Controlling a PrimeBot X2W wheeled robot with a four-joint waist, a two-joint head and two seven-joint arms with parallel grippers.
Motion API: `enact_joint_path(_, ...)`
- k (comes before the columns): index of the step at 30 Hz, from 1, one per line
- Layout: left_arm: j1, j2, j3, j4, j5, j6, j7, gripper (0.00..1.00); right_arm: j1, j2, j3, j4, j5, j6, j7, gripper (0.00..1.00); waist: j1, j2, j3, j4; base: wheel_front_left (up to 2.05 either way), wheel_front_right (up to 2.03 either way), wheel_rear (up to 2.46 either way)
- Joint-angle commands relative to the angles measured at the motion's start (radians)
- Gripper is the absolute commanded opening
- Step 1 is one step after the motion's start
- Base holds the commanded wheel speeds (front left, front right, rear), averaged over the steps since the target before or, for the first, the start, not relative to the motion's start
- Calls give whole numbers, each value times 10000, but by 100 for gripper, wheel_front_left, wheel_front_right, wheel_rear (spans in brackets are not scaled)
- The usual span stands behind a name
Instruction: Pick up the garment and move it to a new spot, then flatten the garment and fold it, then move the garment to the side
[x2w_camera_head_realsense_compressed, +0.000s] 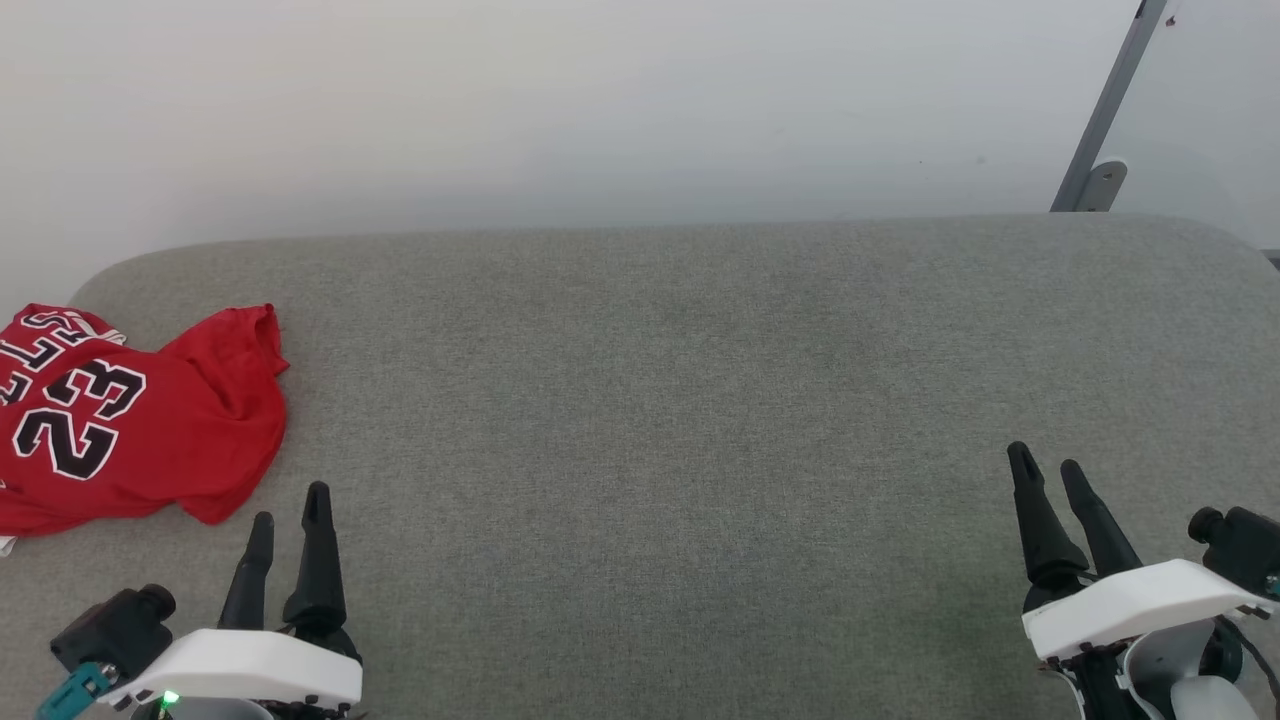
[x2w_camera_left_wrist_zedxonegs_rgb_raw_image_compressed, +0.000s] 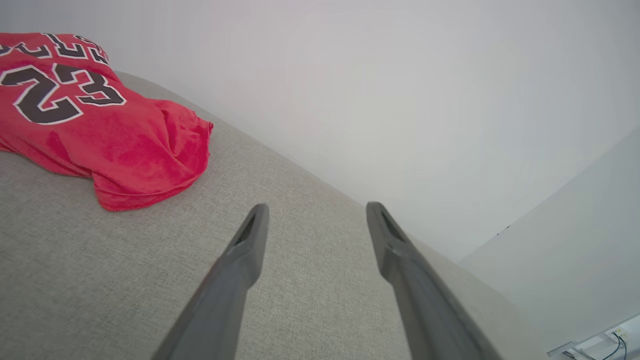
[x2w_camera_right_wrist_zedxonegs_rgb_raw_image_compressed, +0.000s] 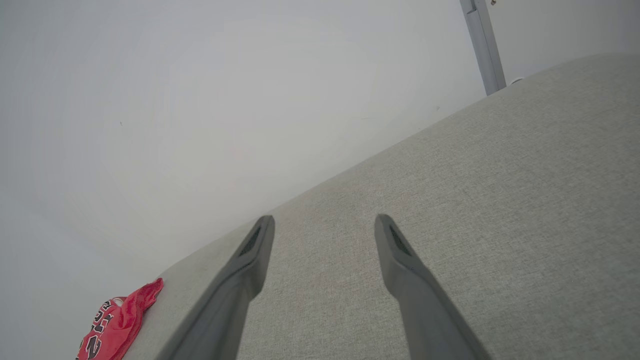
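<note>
The red garment (x2w_camera_head_realsense_compressed: 200, 420), at nine o'clock in the head view, bears a black, white-outlined "23". Beside it runs a partly hidden word ending "LLS".

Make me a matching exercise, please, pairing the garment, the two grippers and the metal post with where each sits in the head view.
Things:
1. garment
2. left gripper
3. right gripper
4. metal post

Places and states:
A. lower right, open, over bare padded surface
B. upper right, behind the padded surface
C. crumpled at the padded surface's left edge
D. lower left, open, near the garment but not touching it

Pairs: 1-C, 2-D, 3-A, 4-B
</note>
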Motion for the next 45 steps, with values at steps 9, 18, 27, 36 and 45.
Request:
enact_joint_path(9,175,-48,53,-334,1219,-152,-323,100,27,-137,112,-274,-1043,2,-279,100,0,0,-28,9,0,0,0)
enact_joint_path(18,311,-111,102,-471,2085,-243,-534,100,94,-214,231,-357,-1793,3,-423,100,0,0,-74,18,0,0,0)
enact_joint_path(27,422,-125,137,-557,2798,-343,-717,100,152,-293,388,-381,-2395,3,-534,100,0,0,-116,10,0,0,0)
enact_joint_path(36,509,-122,150,-667,3541,-427,-911,100,179,-335,469,-430,-3070,3,-718,100,0,0,-191,2,0,0,0)
enact_joint_path(45,627,-129,175,-754,4205,-498,-1096,100,269,-349,495,-518,-3761,2,-850,100,0,0,-248,29,0,0,0)
